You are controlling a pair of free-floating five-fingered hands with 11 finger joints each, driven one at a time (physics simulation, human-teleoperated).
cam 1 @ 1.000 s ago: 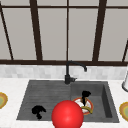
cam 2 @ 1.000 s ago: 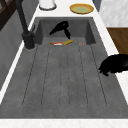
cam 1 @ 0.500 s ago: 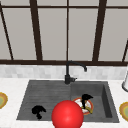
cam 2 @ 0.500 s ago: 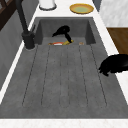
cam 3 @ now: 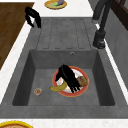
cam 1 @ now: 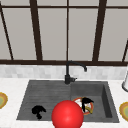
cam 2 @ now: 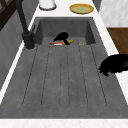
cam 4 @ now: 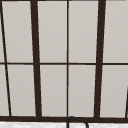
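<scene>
A red-rimmed white plate (cam 3: 72,95) lies on the basin floor, carrying a banana (cam 3: 58,87) and a brown round item (cam 3: 81,80). My right hand (cam 3: 67,76) reaches down over this plate with its fingers stretched out, the tips on or just above the food; it also appears as the right hand (cam 1: 86,103) and the right hand (cam 2: 61,37). My left hand (cam 1: 37,110) hangs relaxed over the drainboard's front edge, seen again as the left hand (cam 2: 114,65) and the left hand (cam 3: 32,16). A large red ball (cam 1: 67,115) shows close to the front camera.
A black faucet (cam 1: 68,72) stands behind the sink. A small round item (cam 3: 38,91) lies on the basin floor at the front. Yellow plates (cam 1: 124,110) rest on the counter at both ends, one yellow plate (cam 3: 55,3) bearing food. A white container (cam 1: 125,82) stands at the far right.
</scene>
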